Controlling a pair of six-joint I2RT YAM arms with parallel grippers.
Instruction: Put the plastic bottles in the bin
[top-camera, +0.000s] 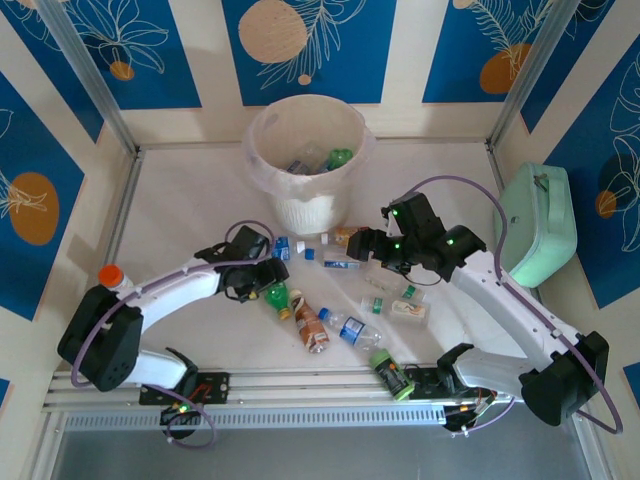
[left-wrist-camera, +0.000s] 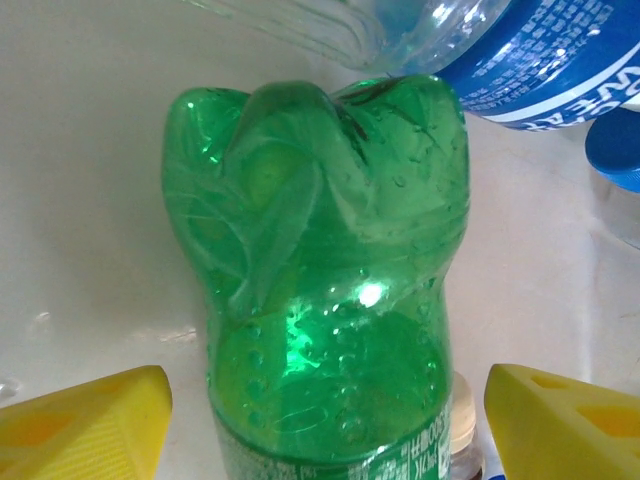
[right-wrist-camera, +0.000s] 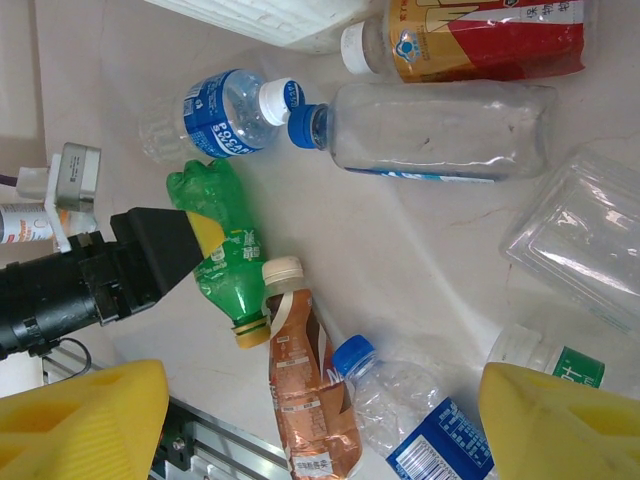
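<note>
My left pincer stands open, one yellow finger at each side of the green bottle, neither touching. The bottle lies flat between them, long axis straight ahead, lobed base farthest from me. My right pincer, also open, hangs farther off; the bin lies well beyond.
</note>
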